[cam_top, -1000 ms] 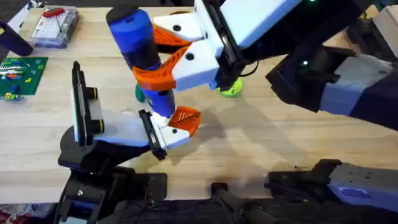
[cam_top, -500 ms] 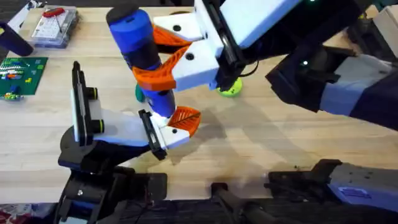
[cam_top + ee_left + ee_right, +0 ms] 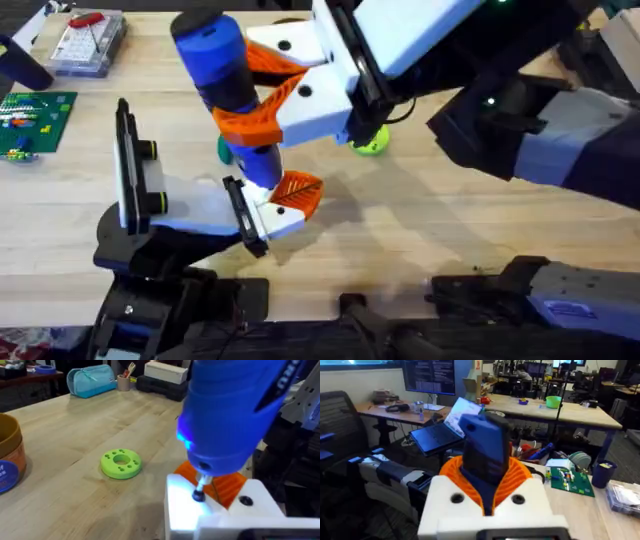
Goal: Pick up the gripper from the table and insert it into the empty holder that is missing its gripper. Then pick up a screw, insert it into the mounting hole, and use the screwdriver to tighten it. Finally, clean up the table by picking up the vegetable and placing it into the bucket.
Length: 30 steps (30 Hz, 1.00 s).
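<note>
Your right gripper (image 3: 262, 92) sits at upper centre of the overhead frame, its orange ribbed fingers (image 3: 252, 122) clamped around the blue screwdriver (image 3: 222, 75), which stands nearly upright with its cap toward the camera. In the right wrist view you see the same grip from behind: the blue handle (image 3: 482, 457) wedged between the two orange pads.

Follow the tool down and its thin metal tip (image 3: 201, 486) meets a small dark screw head on the white holder (image 3: 200, 510), lit by the bluish glow under the handle. That holder (image 3: 270, 212) sits at the end of your left arm, just left of centre in the overhead frame, with the orange gripper (image 3: 297, 192) already seated in it; the same orange finger (image 3: 227, 485) shows behind the tip in the left wrist view.

The left gripper (image 3: 275, 205) stands shut.

The bucket (image 3: 9, 455) is at the left edge of the left wrist view on the table (image 3: 75, 425), well apart from the lime-green disc (image 3: 121, 463) near the frame's middle. A dark-green patch, perhaps the vegetable (image 3: 224, 150), peeks out just left of the screwdriver's lower end.
</note>
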Each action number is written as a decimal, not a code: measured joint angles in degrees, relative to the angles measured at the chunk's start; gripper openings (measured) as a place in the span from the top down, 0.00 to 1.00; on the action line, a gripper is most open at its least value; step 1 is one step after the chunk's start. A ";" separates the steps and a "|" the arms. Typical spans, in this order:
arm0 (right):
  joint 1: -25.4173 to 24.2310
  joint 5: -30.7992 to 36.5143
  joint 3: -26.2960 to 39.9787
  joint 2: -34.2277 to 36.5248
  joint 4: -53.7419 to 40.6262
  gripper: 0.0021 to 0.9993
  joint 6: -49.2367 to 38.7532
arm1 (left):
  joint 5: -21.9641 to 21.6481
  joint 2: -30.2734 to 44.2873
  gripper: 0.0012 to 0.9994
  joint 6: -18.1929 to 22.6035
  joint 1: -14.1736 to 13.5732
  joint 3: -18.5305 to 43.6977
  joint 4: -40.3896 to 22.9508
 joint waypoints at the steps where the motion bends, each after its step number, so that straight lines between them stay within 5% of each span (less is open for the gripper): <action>1: 0.14 0.00 0.00 0.00 -0.01 0.95 -0.01 | 0.00 0.01 0.99 0.00 0.00 0.00 0.01; 30: 0.60 -0.02 0.00 0.50 -0.05 0.95 -1.28 | -0.15 -0.01 0.99 0.00 0.00 0.00 -0.03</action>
